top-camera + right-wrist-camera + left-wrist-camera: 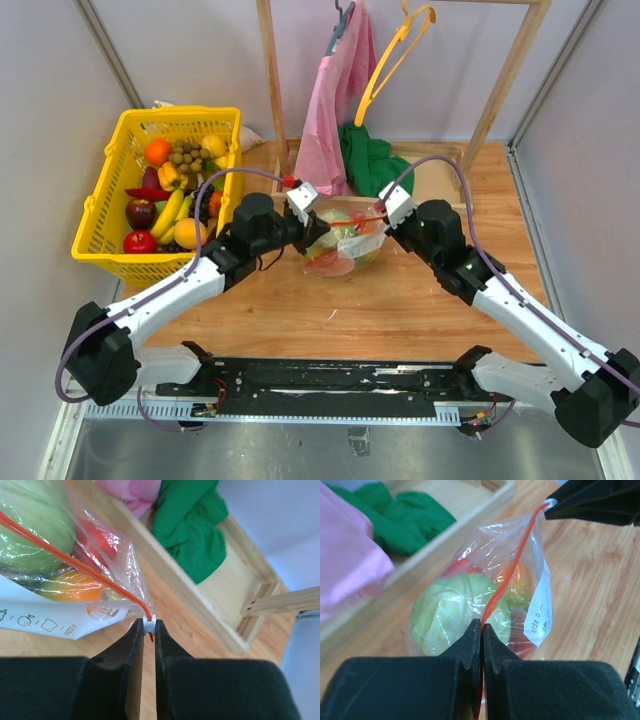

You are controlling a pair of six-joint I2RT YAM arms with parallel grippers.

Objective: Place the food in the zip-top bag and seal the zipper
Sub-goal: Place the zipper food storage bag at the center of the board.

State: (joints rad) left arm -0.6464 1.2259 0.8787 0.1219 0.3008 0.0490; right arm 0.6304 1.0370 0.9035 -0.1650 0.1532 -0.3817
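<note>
The clear zip-top bag hangs above mid-table, stretched between both grippers. It holds food: a pale green round piece, an orange and a red piece. The red-orange zipper runs taut along the bag's top edge. My left gripper is shut on the zipper's left end. My right gripper is shut on the white slider at the zipper's right end. The bag's white label faces the near side.
A yellow basket with several more toy fruits stands at the left. A pink garment and a yellow hanger hang on a wooden rack behind the bag. A green cloth lies in the rack's wooden base.
</note>
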